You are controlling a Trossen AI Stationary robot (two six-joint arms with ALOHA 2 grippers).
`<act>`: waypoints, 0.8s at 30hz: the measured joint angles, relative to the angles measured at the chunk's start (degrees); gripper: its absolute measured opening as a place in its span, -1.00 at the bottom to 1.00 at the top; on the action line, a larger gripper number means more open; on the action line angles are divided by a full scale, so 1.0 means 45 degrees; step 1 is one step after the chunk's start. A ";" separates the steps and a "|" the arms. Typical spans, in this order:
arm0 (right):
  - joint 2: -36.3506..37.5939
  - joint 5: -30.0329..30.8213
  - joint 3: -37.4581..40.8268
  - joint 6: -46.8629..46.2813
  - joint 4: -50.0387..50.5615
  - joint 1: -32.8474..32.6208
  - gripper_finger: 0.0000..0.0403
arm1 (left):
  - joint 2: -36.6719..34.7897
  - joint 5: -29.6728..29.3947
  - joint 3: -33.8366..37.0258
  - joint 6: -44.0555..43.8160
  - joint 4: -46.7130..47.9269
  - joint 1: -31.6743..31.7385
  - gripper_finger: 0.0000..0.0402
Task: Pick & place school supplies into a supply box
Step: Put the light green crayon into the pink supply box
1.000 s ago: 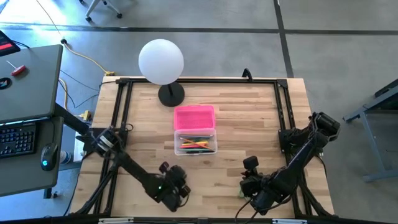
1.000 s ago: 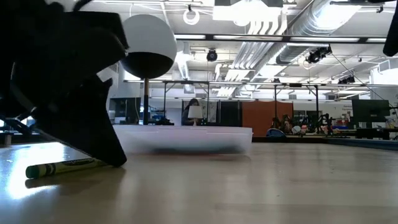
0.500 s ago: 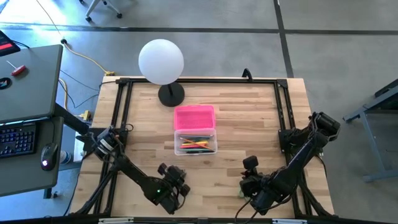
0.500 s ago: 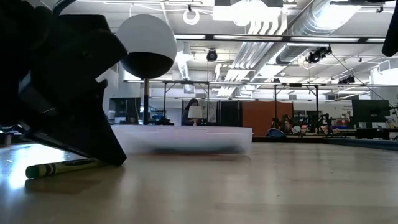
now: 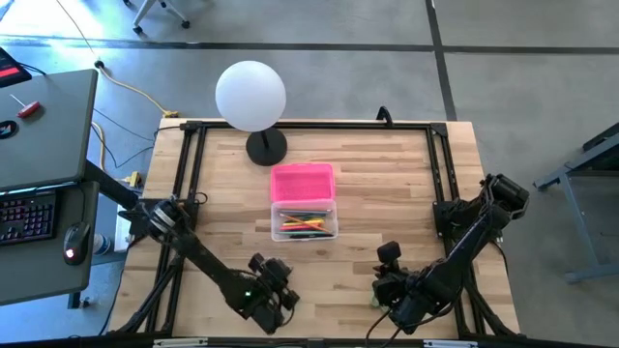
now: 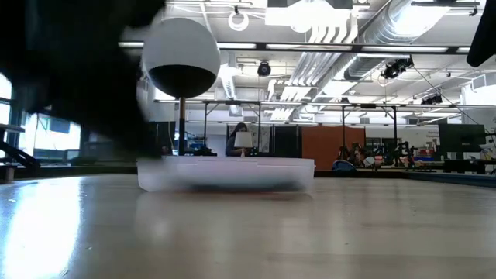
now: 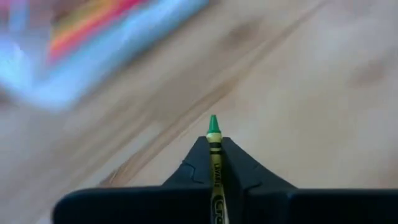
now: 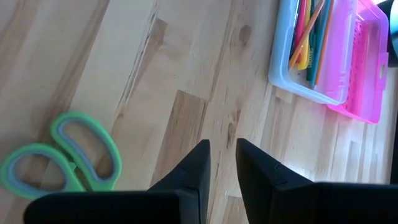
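On a wooden table [image 5: 387, 184], a two-armed robot is partway through packing school supplies: the clear box [image 5: 305, 220], its pink lid [image 5: 303, 181] lying open just above it, sits at the centre of the overhead frame and already holds a bundle of orange, yellow, green and pink-red pencils [image 5: 302, 225]. A white globe lamp [image 5: 250, 95] stands at upper centre. The left gripper [image 5: 274, 295], at lower left of centre, is clamped on a green crayon [image 7: 214, 163] with a yellow-and-black wrapper, its tip poking out between the fingers above the bare wood; the job in hand appears to be carrying it to the box, which shows as a blur at the upper left of that wrist picture. The next move likely calls for lifting clear of the box wall, lining the crayon up with the box's length, then letting go. The right gripper [image 5: 389, 287] waits at lower right, fingers narrowly parted and empty, with the green-handled scissors [image 8: 61, 163] lying flat on the table just beside it, not yet picked up.
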State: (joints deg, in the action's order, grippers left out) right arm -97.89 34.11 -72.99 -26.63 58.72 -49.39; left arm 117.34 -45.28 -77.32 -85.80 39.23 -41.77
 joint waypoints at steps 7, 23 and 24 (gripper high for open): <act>-0.0005 -0.0003 0.0000 0.0010 -0.0074 0.0000 -0.73 | -0.1742 -0.0463 -0.1001 0.4374 0.1331 0.1968 -0.88; -0.0005 -0.3402 0.0577 0.0986 -0.1678 -0.0486 -0.77 | -0.0558 0.4747 -0.0942 1.0042 -0.1191 0.7367 -0.67; -0.0005 -0.3456 0.0907 0.1100 -0.2336 -0.0589 -0.78 | -0.0563 0.4904 -0.0928 1.0184 -0.1137 0.7447 -0.64</act>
State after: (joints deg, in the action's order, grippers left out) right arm -97.91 18.55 -68.91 -21.68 48.21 -52.04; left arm 114.81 -23.21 -81.49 -39.97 34.11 -8.25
